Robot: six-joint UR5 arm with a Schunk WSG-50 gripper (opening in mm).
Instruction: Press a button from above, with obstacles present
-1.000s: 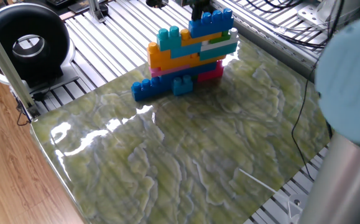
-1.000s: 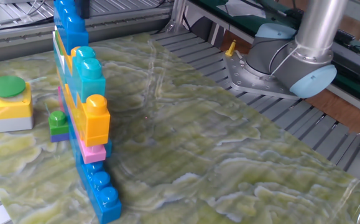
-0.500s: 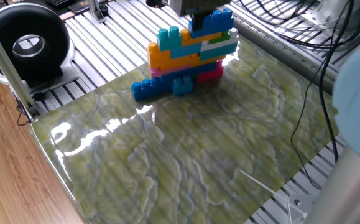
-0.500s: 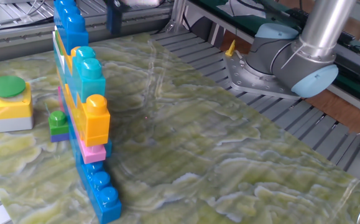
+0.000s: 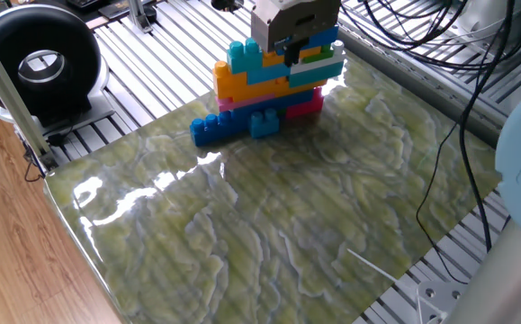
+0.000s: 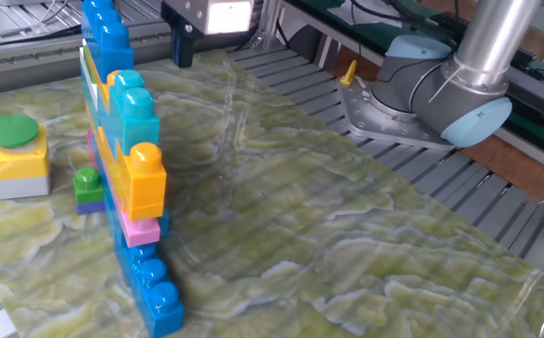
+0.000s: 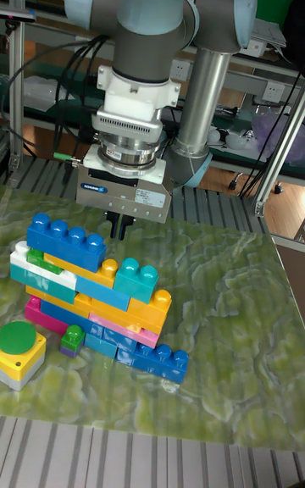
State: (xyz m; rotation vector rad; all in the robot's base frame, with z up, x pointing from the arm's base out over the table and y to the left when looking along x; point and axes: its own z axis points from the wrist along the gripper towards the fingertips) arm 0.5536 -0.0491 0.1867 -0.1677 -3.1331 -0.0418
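Tall fixed view: my gripper (image 7: 119, 226) hangs behind the brick wall (image 7: 93, 297), finger state unclear; the green button (image 7: 20, 341) remains unpressed in front of it.

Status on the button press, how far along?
Done: nothing visible; the green button stands unpressed on its yellow box. In hand: the gripper hangs above the table on the far side of the brick wall from the button. Left: clear the wall, line up over the button, press down.

Green-topped yellow button (image 6: 11, 150) sits in front of the brick wall (image 6: 121, 160) — gripper (image 6: 183, 45) hangs beyond it.
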